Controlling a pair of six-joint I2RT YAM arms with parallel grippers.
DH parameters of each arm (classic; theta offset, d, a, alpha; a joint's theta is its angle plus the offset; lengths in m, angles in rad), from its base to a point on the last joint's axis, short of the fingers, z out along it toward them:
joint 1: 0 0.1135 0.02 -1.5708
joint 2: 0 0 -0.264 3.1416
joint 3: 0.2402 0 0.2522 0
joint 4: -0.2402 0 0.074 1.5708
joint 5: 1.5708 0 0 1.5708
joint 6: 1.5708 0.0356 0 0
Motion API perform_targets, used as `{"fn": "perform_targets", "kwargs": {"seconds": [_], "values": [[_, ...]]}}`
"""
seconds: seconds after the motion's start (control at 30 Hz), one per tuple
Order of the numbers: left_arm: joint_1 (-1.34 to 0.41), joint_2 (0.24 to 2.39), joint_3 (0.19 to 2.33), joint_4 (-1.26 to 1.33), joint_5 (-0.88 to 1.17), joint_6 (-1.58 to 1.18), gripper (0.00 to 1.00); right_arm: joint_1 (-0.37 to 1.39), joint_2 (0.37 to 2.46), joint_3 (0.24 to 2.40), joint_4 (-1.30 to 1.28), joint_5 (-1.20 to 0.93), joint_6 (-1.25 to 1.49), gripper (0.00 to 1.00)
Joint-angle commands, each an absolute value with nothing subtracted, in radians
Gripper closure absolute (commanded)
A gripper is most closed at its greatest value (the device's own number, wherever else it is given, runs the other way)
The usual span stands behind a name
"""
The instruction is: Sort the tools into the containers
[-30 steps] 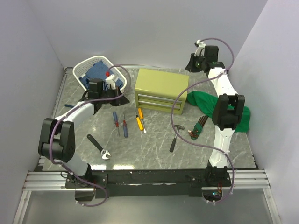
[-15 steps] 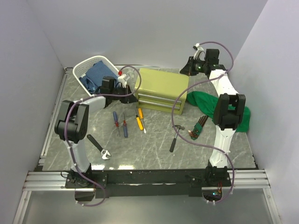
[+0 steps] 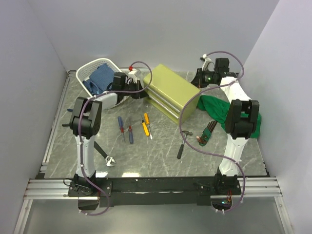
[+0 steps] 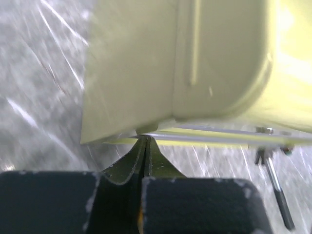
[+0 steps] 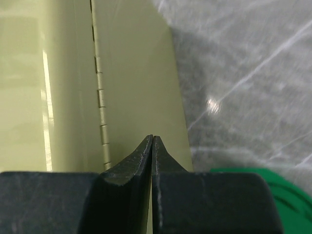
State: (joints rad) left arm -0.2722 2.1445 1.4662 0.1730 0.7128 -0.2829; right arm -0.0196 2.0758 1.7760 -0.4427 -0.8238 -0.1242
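Black wrench point(image 3: 106, 157) lies closest to our arm bases, on the left side of the gray desk point(image 3: 156, 151), just beside our left arm. Over to the right and a bit further away, we see the hammer point(image 3: 181, 148) with its head pointing away from us. Near it on the right lies the hex key set point(image 3: 207, 132), close to the edge of the green cloth point(image 3: 214, 105).

In the middle of the desk four tools lie side by side but apart. One blue screwdriver point(image 3: 121, 127) is on the left, another blue screwdriver point(image 3: 130, 134) is next to it, and two yellow screwdrivers are on the right. All these tools are out on the desk, not in a box or basket.

Further back sits the yellow-green chest point(image 3: 173, 90), slanted across the desk. Its two drawers point(image 3: 163, 106) face the screwdrivers and look shut.

Our left hand point(image 3: 139, 91) is at the chest's left end. In the left wrist view its fingers point(image 4: 124, 168) are pressed tight together with nothing between them. Their tips sit right at the chest's bottom edge.

Our right hand point(image 3: 200, 80) is at the chest's far right corner. In the right wrist view its fingers point(image 5: 131, 163) are pressed together too, and they are empty. Their tips point at the chest's back wall, next to the long hinge point(image 5: 100, 97).

Farthest away, in the left corner, stands the white basket point(image 3: 84, 73) with a blue cloth point(image 3: 101, 77) inside it.
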Motion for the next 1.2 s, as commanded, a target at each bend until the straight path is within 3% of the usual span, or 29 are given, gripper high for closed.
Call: {"fn": "perform_targets", "kwargs": {"seconds": [0.0, 0.9, 1.17], "values": [[-0.302, 2.2, 1.566, 0.296, 0.655, -0.305, 0.97, -0.02, 2.02, 1.726, -0.577, -0.854, -0.158, 0.92], [-0.325, 2.344, 1.778, 0.322, 0.66, -0.371, 0.89, -0.029, 1.918, 1.649, -0.572, -0.772, -0.163, 0.91], [-0.319, 2.293, 1.729, 0.327, 0.669, -0.407, 0.82, -0.032, 1.893, 1.643, -0.557, -0.765, -0.156, 0.89]]}}
